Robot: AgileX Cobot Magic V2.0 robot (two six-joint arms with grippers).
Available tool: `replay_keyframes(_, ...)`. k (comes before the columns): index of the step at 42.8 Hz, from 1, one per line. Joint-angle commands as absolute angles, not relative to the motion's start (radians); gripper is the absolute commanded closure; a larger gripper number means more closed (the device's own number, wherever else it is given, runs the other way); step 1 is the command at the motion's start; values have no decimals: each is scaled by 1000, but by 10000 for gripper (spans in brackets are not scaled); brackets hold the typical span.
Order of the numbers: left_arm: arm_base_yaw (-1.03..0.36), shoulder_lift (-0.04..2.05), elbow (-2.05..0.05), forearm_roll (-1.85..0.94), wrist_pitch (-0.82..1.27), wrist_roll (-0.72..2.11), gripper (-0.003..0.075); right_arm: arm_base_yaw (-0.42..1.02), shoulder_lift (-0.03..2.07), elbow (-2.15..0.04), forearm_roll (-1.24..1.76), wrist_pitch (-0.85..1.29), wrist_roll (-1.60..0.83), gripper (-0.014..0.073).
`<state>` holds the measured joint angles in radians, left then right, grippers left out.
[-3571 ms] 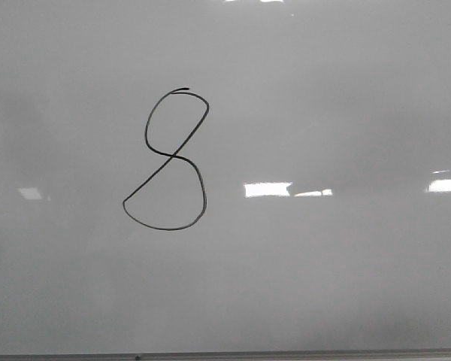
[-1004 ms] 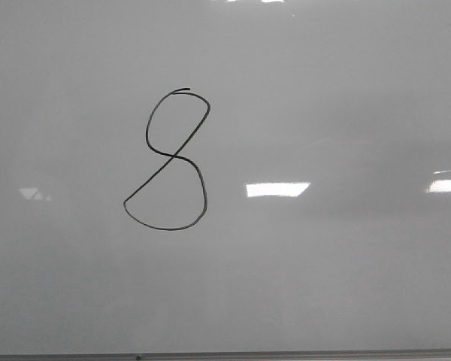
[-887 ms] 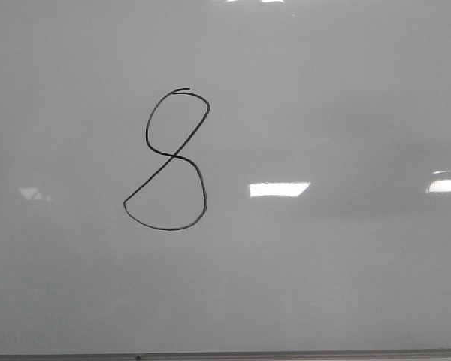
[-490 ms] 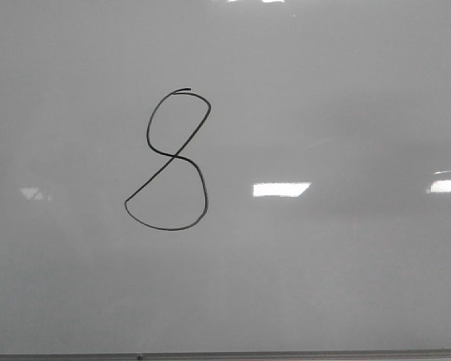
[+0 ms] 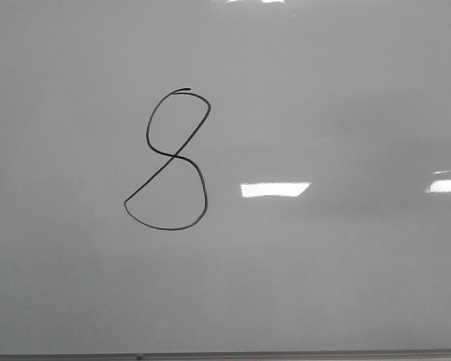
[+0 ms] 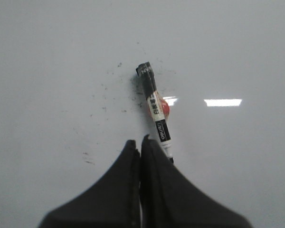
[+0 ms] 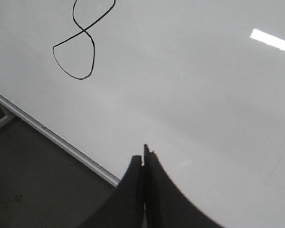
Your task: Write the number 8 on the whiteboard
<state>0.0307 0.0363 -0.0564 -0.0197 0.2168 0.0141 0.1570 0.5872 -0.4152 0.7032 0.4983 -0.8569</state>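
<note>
black ink on glossy pale board: the number 8 (image 5: 171, 159) is drawn whole on the whiteboard (image 5: 338, 278), left of the board's middle and well above its bottom frame edge, with a narrow upper loop, a wider lower loop and a small hook on top. by the look of it the writing itself is done, and what is left is at most tidying away.

the marker (image 6: 155, 112) lies flat on the board just past the left gripper (image 6: 140, 146), whose fingers are pressed together with nothing between them; the marker's near end sits beside the fingertips, and whether it touches them cannot be told. the right gripper (image 7: 143, 159) is likewise pressed together and empty, hanging over the board near its lower frame edge, with the 8 well away from it.

if anything more is wanted, the next move would call for spreading the left fingers and closing them around the marker's barrel, or simply drawing both arms clear.

hard to make out: whether the marker's cap is on, and its label print. small dark specks dot the board around it. in the front view neither arm shows at all, and the right wrist view cuts off the top of the 8.
</note>
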Motion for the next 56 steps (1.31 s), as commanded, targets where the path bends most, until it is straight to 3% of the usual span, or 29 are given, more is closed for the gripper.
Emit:
replay_keyframes(1,32,18,-35,-18,102,0,741,150,585,-442,738,445,-861,662)
replay_keyframes(51,32,-19,22,-20,80,0,741,150,585,-442,738,447,-861,662)
replay_keyframes(56,32,-19,22,-20,80,0,741,150,581,-434,723,367,-858,662)
